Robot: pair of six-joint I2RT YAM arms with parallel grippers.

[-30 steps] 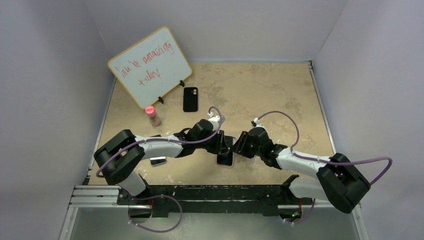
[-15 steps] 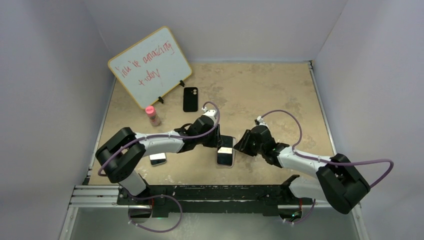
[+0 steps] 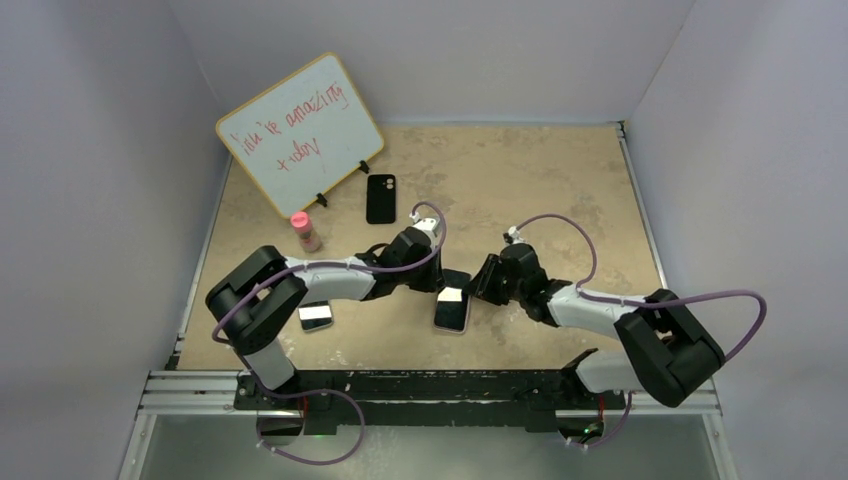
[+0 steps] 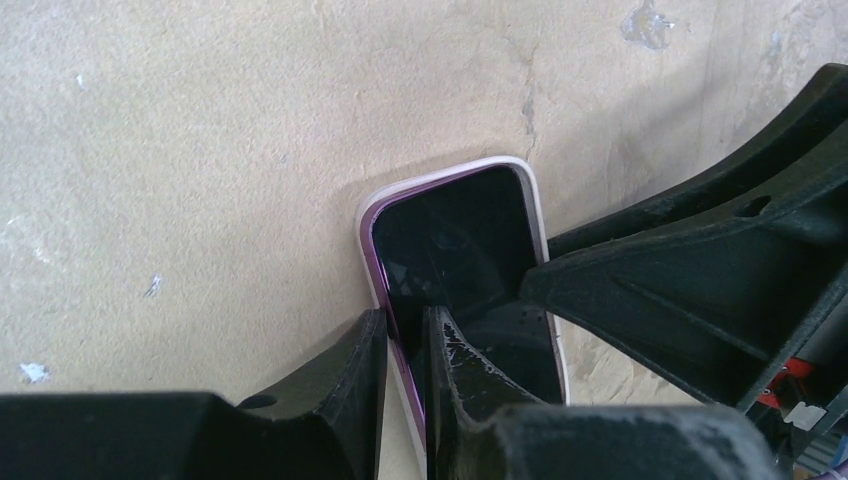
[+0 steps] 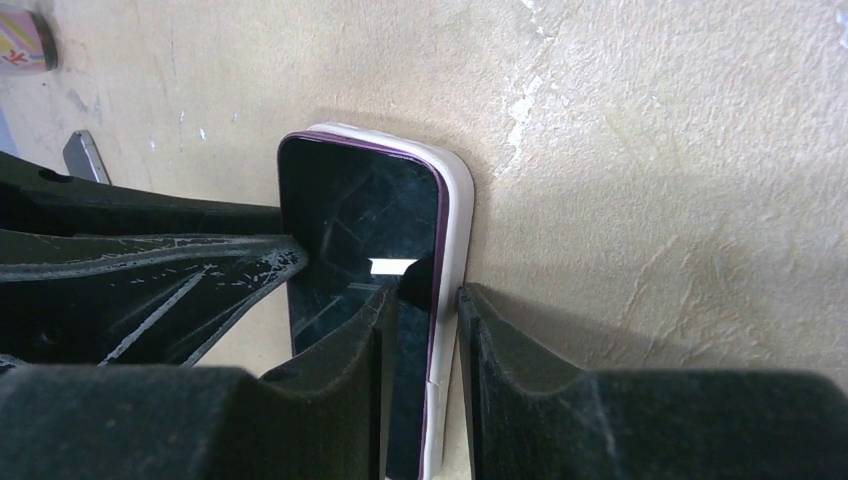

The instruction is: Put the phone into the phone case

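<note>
The phone, with a glossy black screen and a white rim, lies near the middle front of the table. My left gripper is shut on its left long edge; in the left wrist view the fingertips straddle that edge of the phone. My right gripper is shut on the opposite long edge; in the right wrist view its jaws pinch the phone's white rim. The matte black phone case lies flat further back, apart from both grippers.
A small whiteboard stands at the back left. A pink-capped bottle stands in front of it. A second phone lies under the left arm. Grey walls enclose the table on three sides.
Both wrists have shifted slightly toward the back along the phone's edges and the arms' elbows have moved inward. The phone has stayed about where it was.
</note>
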